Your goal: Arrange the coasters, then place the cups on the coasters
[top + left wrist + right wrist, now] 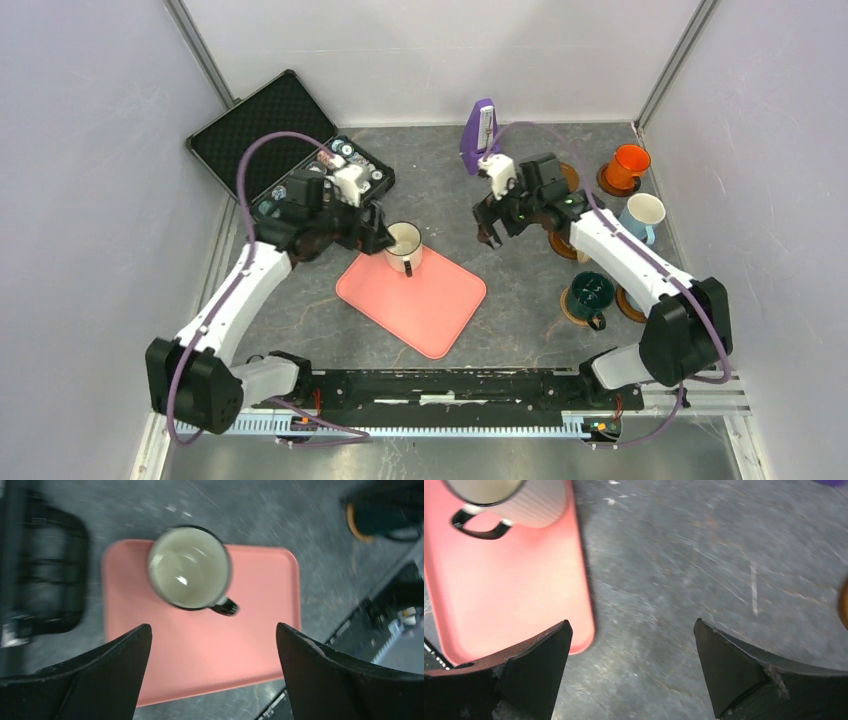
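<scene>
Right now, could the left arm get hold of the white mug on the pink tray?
Probably yes: the left end effector is open, close to the white mug on the pink tray, with nothing between them.

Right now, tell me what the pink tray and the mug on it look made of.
Pink tray: probably matte plastic or silicone, given its uniform colour and rounded corners.
Mug: likely glazed ceramic or enamel, given the glossy highlight inside and dark rim.

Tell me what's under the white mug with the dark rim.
The white mug stands on the pink tray, near one corner. Nothing else shows around its base, but the patch directly beneath it is hidden by the mug itself.
</scene>
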Available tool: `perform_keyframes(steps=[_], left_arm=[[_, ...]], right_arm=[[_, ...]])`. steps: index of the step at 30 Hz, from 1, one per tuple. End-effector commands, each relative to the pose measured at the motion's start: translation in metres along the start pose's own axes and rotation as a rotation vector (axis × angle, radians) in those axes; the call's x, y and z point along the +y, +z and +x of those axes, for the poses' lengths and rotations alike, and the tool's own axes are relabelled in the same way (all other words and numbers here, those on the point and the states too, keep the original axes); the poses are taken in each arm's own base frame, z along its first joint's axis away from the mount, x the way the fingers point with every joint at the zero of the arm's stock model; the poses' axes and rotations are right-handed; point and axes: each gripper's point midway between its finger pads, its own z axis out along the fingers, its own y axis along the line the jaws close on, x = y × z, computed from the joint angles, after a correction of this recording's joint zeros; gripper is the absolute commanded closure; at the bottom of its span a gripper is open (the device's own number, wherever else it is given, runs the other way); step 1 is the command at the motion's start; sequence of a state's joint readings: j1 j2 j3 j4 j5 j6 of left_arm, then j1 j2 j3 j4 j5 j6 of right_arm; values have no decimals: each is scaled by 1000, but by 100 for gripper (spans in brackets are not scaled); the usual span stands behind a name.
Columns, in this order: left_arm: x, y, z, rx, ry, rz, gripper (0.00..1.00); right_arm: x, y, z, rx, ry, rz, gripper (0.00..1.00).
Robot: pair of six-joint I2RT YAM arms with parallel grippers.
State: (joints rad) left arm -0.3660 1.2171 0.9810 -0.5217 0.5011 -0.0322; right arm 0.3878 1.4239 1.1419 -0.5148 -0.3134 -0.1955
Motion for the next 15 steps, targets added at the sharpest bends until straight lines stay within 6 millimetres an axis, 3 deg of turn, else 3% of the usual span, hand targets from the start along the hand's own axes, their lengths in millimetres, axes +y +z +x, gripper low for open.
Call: perform_keyframes(steps=[1, 4, 6, 10, 15], left_arm=[[40, -45, -39, -176, -83, -172, 0], [67, -66, -43, -239, -135, -352, 0], [75, -76, -43, -275, -154, -416, 0], [82, -89, -34, -299, -188, -460, 0], [82, -98, -26, -312, -206, -468, 0]], right_arm=[[46, 21, -22, -33, -49, -81, 2], [79, 42, -28, -13, -109, -114, 2], [105, 55, -37, -6, -133, -145, 2], [143, 76, -45, 21, -126, -177, 2], [168, 90, -54, 19, -108, -135, 2]])
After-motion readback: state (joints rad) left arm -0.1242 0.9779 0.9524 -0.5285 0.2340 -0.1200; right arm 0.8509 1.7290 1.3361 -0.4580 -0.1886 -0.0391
